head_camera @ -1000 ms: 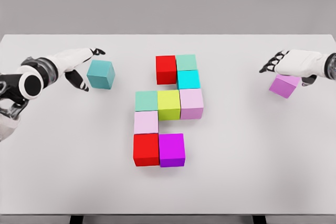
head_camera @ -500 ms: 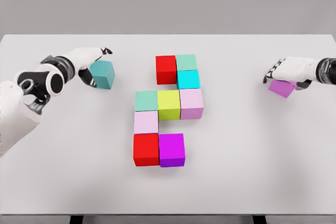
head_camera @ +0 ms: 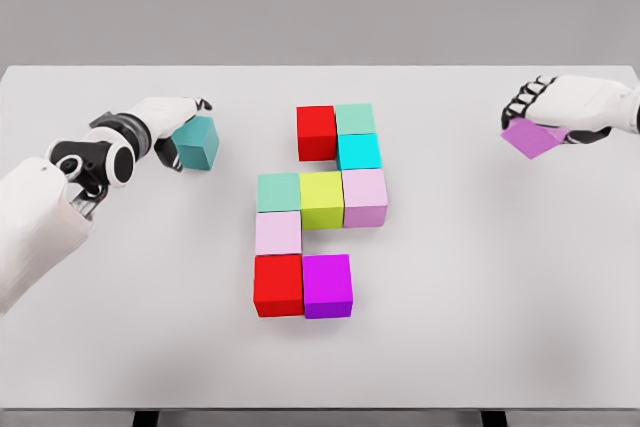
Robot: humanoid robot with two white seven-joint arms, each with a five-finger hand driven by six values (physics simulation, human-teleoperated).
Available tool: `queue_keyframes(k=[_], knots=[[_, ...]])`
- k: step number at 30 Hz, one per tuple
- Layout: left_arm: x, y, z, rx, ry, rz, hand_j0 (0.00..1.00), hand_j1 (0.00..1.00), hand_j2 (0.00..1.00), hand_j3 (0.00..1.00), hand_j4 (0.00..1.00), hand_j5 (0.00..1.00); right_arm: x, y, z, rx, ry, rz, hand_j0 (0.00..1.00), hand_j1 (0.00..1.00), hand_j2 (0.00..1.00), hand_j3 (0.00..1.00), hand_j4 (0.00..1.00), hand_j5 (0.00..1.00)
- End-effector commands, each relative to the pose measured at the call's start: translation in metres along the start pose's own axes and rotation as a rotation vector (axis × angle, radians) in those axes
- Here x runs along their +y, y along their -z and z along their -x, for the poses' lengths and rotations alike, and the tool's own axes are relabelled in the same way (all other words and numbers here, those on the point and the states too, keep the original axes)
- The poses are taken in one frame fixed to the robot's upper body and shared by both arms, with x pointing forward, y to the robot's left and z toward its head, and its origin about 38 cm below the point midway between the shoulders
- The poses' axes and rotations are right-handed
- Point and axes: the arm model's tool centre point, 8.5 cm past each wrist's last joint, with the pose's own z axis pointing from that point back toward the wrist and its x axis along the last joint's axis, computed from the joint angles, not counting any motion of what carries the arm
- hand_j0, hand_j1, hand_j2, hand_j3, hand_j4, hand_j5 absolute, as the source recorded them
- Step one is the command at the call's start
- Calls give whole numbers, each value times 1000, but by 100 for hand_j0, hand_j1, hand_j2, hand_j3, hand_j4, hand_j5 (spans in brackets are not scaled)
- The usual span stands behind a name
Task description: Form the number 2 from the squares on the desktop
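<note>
- The teal cube (head_camera: pixel 195 141) is by the open left hand (head_camera: pixel 165 125) near the worktop's (head_camera: pixel 480 287) left edge.
- The violet cube (head_camera: pixel 532 137), tilted, is gripped by the right hand (head_camera: pixel 560 107) near the right edge.
- Nine cubes (head_camera: pixel 320 209) are grouped mid-worktop.

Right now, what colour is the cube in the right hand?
Light purple cube, held in the right hand; head view.
</note>
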Motion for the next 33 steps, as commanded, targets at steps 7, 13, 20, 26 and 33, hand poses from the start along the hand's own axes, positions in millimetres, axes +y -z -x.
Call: queue_keyframes(k=[7,13,20,26,33], knots=[[-3,5,4,16,2,10,96,96,96,96,96,96,-8,-45,-80,-206,-201,-24,40,40,40,40,40,40],[-1,6,0,2,3,7,76,76,76,76,76,76,-7,-32,-93,-252,-199,-21,41,41,41,41,41,41],[-4,6,1,7,0,11,75,75,75,75,75,75,-12,2,-129,-372,-210,-4,41,41,41,41,41,41],[-3,5,1,-1,-1,10,55,55,55,55,55,55,-5,14,-149,-444,-198,-23,41,41,41,41,41,41],[2,6,-9,-23,-23,1,38,38,38,38,38,38,-12,17,-159,-502,-145,12,41,41,41,41,41,41]])
